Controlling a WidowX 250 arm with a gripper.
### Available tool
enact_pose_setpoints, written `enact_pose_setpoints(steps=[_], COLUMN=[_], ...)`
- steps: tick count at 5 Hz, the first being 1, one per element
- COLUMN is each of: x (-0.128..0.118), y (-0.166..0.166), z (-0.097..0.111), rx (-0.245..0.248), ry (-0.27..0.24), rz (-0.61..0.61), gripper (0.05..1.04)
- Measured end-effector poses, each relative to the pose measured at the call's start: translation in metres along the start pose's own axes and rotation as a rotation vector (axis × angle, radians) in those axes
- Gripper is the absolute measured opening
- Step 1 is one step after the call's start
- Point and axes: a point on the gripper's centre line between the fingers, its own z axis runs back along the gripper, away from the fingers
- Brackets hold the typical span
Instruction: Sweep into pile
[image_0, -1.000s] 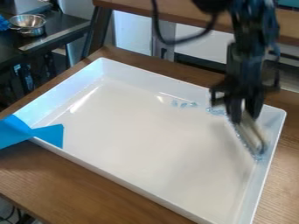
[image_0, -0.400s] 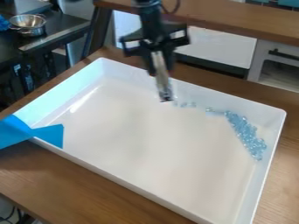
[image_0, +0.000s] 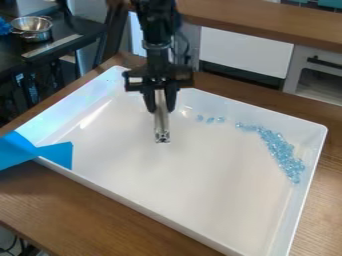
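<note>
While a black two-finger gripper (image_0: 161, 106) hangs over a white rectangular tray (image_0: 170, 172), its jaws are closed around a slim pale tool (image_0: 161, 126).
Translucent light-blue pieces (image_0: 283, 154) lie in a curved band near the tray's right end, a few apart along its far side, on a brown wooden table (image_0: 73, 200).

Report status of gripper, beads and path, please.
Gripper clamped on sweeping tool, over white tray. Blue beads in curved band, few strays apart. Path looks free.
</note>
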Motion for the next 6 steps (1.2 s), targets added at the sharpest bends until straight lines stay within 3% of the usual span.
enact_pose_setpoints(steps=[1, 2, 4, 6], x=[-0.007, -0.004, -0.007, -0.031], y=[-0.006, -0.016, -0.038, -0.074], z=[-0.022, -0.026, -0.026, -0.024], rx=[0.046, 0.060, 0.049, 0.011], ry=[0.019, 0.001, -0.013, 0.001], rz=[-0.014, -0.037, -0.075, -0.158], gripper=[0.338, 0.338, 0.337, 0.338])
